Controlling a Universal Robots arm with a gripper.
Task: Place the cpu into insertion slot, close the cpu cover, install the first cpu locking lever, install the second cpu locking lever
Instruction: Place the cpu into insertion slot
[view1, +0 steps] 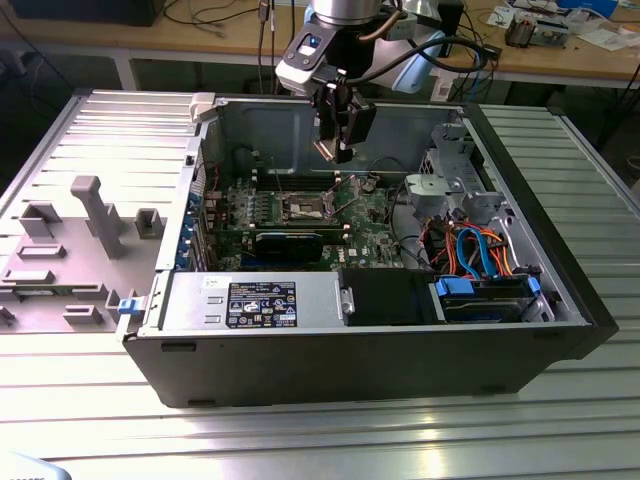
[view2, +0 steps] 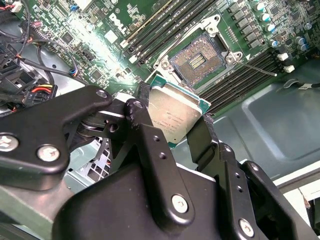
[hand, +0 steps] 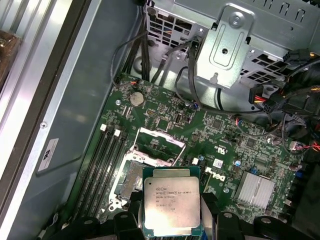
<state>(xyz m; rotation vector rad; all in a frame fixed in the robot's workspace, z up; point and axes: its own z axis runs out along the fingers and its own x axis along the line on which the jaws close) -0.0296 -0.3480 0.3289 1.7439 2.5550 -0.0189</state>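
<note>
1. An open desktop computer case (view1: 380, 350) lies on its side on a ribbed metal table (view1: 300, 430). The robot arm reaches down into it from above.
2. The gripper (view1: 340, 150) hangs inside the case opening. It is above the green circuit board (view1: 365, 225) and clear of it.
3. In both wrist views the gripper (view2: 172, 122) (hand: 171, 222) pinches the cpu (view2: 175, 117) (hand: 171, 202) by two opposite edges. One black finger (view2: 145, 130) presses on each side.
4. The cpu's silvery metal top faces both wrist cameras, and in the second wrist view it looks tilted.
5. The cpu is held in the air, not seated. The insertion slot (view2: 197, 60) (hand: 131, 181) lies bare on the board below, its tan-gold contact field uncovered.
6. In the first wrist view the cpu overlaps one edge of the slot.
7. The cpu cover (hand: 160, 137), a thin silver frame with a square cut-out, stands flipped open just beside the slot.
8. A thin wire lever (view2: 255, 68) sticks out sideways from the slot's metal surround.
9. Long narrow memory slots (hand: 102, 160) (view2: 165, 20) run beside the insertion slot.
10. Also inside the case are a silver finned heatsink (hand: 256, 190), a perforated metal drive cage (hand: 235, 40) and blue cables (view1: 480, 250).
11. A grey tray of fixtures (view1: 80, 230) sits beside the case, on the exterior view's left.
</note>
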